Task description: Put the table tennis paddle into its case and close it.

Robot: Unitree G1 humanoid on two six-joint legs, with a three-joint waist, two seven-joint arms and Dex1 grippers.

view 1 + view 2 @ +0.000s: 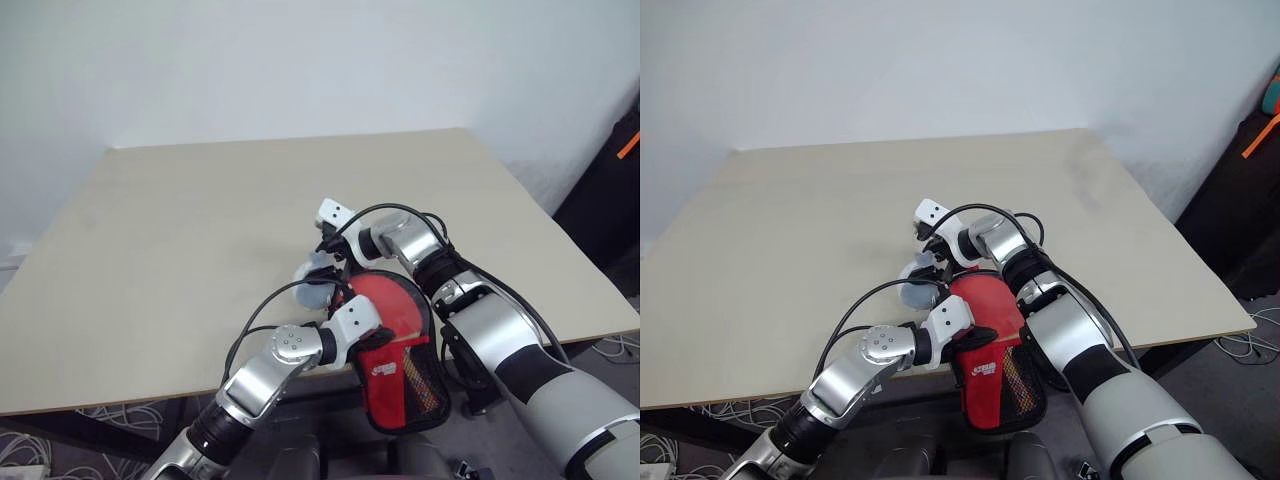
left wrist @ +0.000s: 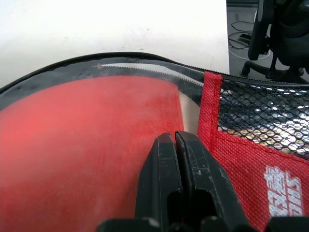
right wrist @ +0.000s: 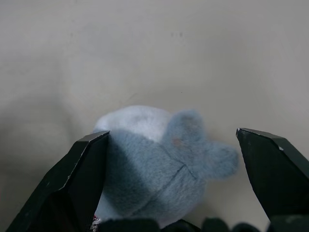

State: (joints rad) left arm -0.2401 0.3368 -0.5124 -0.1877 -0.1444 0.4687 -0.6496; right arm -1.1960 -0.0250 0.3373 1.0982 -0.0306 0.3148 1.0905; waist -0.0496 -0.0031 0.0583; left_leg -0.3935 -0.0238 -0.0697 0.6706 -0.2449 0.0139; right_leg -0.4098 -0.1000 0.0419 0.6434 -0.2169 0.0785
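The case (image 1: 405, 385) is red with a white logo and a dark mesh narrow end, and it hangs partly over the table's front edge. Inside its black zip edge lies a smooth round red face, apparently the table tennis paddle (image 1: 388, 300), with a pale strip at its straight edge (image 2: 189, 104). My left gripper (image 2: 175, 137) is shut, and its tips rest at that edge beside the case's red band. My right gripper (image 3: 171, 133) is open, with its fingers on either side of a small blue-grey plush object (image 1: 315, 285) just left of the case's back end.
The beige table (image 1: 200, 230) stretches wide to the left and back, up to a white wall. Cables lie on the floor under its front edge. A dark object with an orange mark (image 1: 625, 150) stands at the right. An office chair (image 2: 280, 38) is near the table's front edge.
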